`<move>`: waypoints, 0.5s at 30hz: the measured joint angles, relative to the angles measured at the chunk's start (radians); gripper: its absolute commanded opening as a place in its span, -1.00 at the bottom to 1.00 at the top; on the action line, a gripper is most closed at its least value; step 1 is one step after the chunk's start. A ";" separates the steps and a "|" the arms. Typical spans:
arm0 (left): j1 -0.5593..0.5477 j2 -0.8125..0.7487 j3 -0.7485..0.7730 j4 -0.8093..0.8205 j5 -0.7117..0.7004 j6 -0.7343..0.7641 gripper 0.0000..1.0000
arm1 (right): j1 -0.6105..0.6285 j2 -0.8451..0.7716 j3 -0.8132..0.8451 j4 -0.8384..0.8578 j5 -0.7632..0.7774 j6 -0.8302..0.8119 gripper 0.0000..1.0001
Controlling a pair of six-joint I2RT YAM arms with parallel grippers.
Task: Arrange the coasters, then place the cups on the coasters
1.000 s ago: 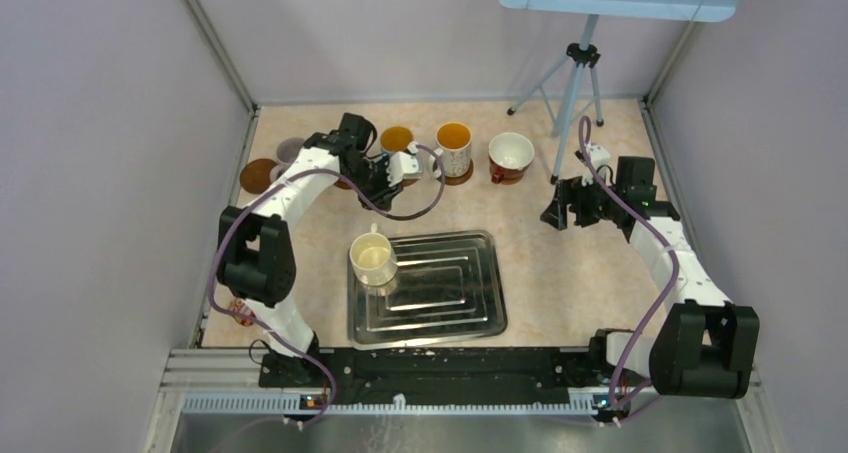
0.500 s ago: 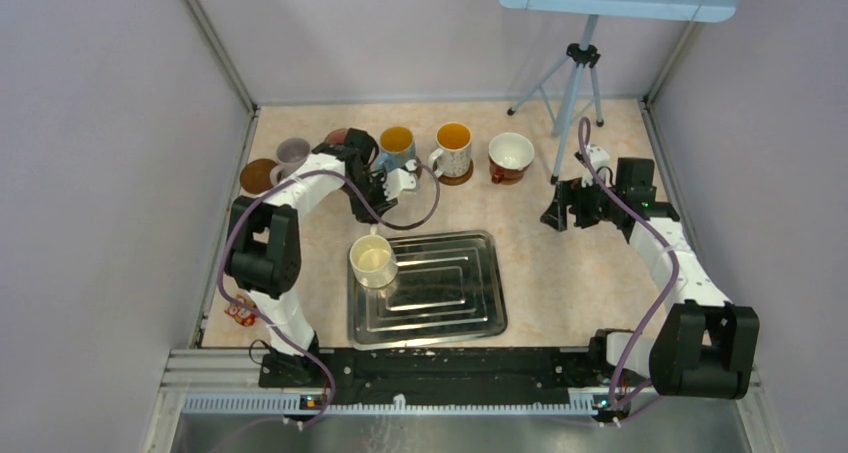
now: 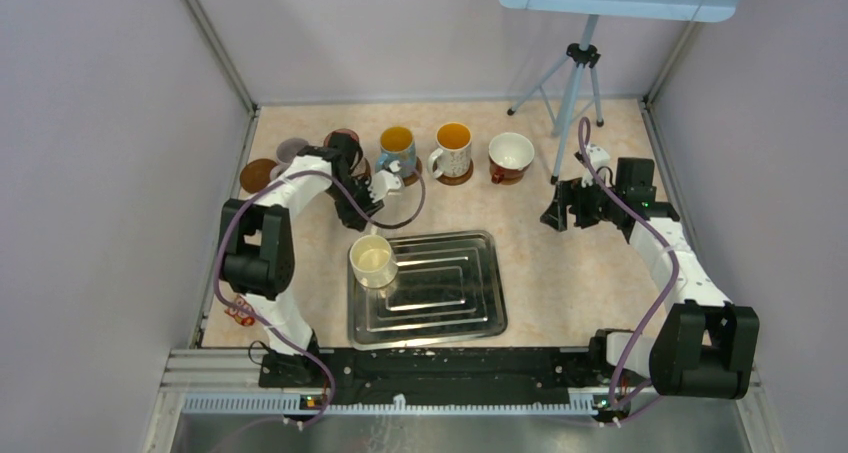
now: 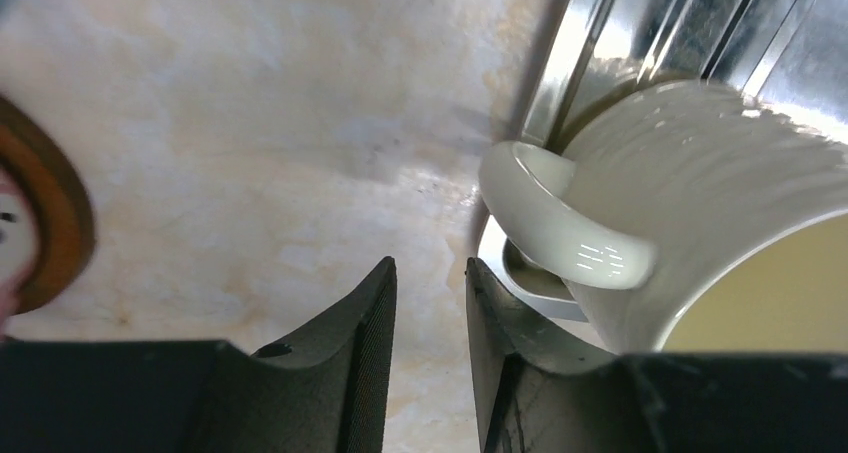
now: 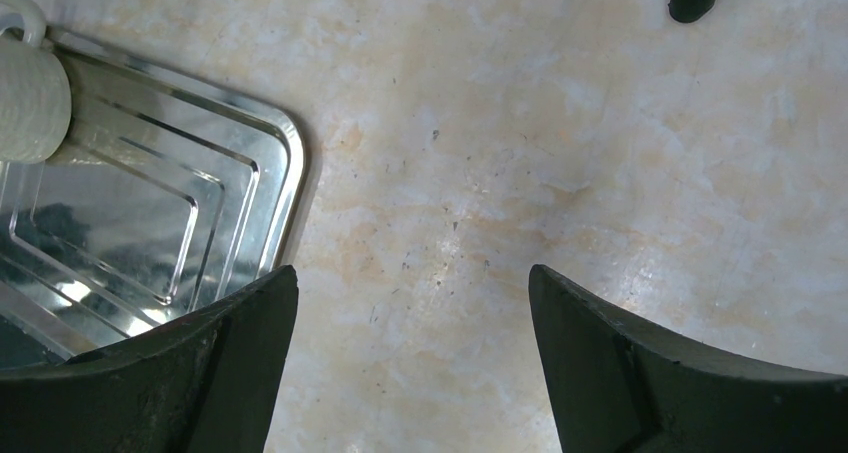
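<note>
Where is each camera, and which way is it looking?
Top camera: high up behind the robot, looking down on the whole table; both arms show, bases at the bottom.
Left wrist: rides the wrist, looking down past the left gripper at the cream mug.
Right wrist: rides the wrist, looking down past the open right gripper at the tabletop.
Shared: both wrist views catch the cream mug and silver tray.

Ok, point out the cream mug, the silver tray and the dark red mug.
cream mug [image 3: 372,260]: top view, its pale inside.
silver tray [image 3: 448,295]: top view, bare ribbed floor.
dark red mug [image 3: 511,152]: top view, its white inside.
</note>
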 measured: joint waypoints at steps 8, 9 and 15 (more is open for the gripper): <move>-0.091 -0.024 0.109 0.005 0.026 -0.058 -0.17 | 0.000 0.000 0.000 0.000 0.000 -0.001 0.68; -0.105 -0.028 0.111 0.006 0.028 -0.064 -0.17 | 0.000 0.000 0.000 0.000 0.000 -0.001 0.68; -0.155 -0.030 0.096 0.003 0.020 -0.074 -0.18 | 0.000 0.000 0.000 0.000 0.000 -0.002 0.68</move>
